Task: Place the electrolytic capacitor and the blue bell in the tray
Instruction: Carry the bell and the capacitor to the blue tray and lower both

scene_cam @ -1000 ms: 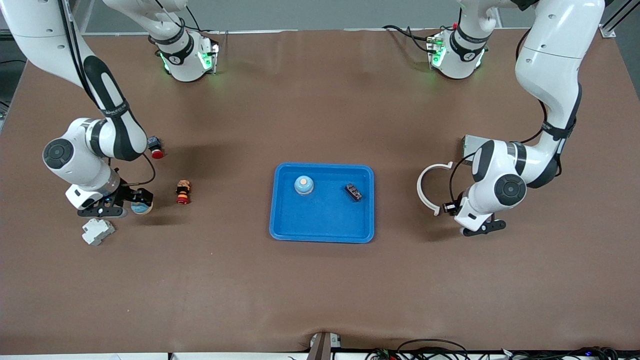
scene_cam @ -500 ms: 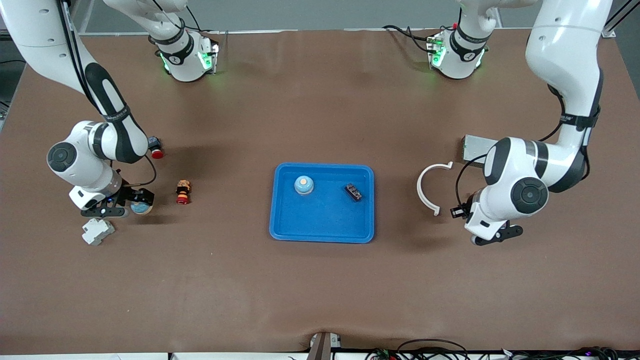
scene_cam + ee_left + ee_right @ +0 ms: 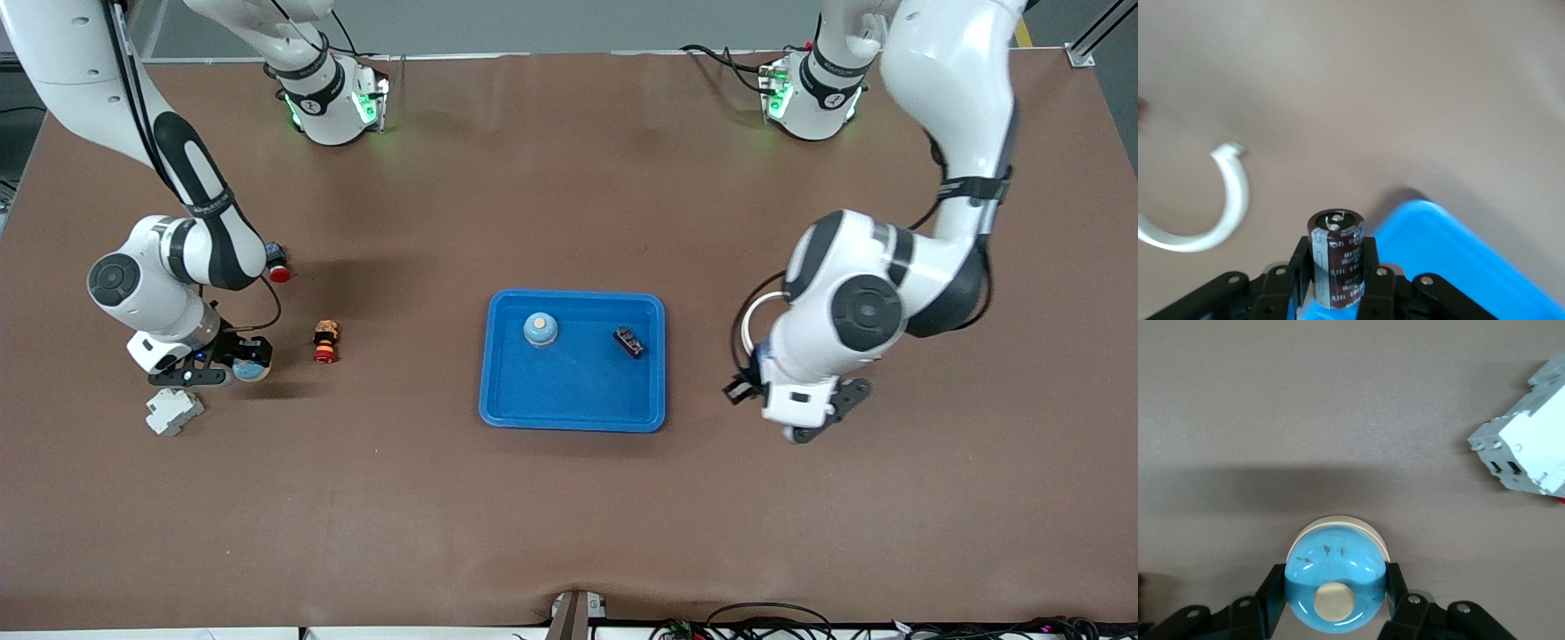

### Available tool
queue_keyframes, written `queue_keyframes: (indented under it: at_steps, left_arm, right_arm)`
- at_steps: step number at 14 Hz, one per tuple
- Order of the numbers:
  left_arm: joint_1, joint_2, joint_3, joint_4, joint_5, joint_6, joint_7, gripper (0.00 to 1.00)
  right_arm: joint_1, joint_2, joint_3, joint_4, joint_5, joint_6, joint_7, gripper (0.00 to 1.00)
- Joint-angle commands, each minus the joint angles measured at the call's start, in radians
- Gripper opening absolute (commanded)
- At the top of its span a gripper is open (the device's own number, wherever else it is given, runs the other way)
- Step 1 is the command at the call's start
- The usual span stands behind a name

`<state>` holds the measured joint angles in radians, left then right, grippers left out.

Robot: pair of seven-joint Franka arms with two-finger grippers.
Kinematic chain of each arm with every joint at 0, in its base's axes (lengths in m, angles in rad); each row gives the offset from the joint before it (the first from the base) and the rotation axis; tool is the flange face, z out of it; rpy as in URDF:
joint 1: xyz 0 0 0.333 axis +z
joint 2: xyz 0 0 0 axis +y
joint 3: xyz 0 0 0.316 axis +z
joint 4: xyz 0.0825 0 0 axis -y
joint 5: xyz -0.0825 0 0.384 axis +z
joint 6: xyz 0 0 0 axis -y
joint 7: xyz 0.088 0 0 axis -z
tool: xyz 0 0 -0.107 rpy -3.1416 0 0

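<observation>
Left wrist view: left gripper (image 3: 1338, 283) clamps the electrolytic capacitor (image 3: 1336, 257), tray (image 3: 1458, 267) rim at 4 o'clock. Right gripper (image 3: 1336, 600) clamps the blue bell (image 3: 1335, 583) on the table (image 3: 1338, 400)

The tray (image 3: 573, 418) is sitting mid-table, holding a bell (image 3: 540, 329) and a small block (image 3: 629, 341). A figurine (image 3: 326, 341) and a breaker (image 3: 173, 412) are lying toward the right arm's end, a ring (image 3: 1211, 207) toward the left arm's.

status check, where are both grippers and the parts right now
Left gripper shut on capacitor, beside tray. Right gripper shut on blue bell, at table level. Second bell already in tray.
</observation>
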<state>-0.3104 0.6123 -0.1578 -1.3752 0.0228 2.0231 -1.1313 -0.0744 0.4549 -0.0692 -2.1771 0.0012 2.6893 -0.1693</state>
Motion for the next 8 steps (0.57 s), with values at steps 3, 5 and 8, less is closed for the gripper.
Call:
queue_keyframes:
  at_steps: [3,5,8]
  left_arm:
    - [-0.122,0.156,0.009,0.061,-0.012,0.265,-0.245,0.0]
    - [-0.144,0.187,0.011,0.056,-0.011,0.282,-0.251,0.0]
    - [-0.148,0.221,0.011,0.053,-0.004,0.282,-0.251,0.0]
  right_arm:
    - [0.005,-0.036,0.04,0.043,0.02,-0.102,0.005,0.0]
    - [0.021,-0.077,0.075,0.12,0.02,-0.286,0.1,0.0]
    - [0.094,-0.107,0.092,0.267,0.02,-0.536,0.261,0.0]
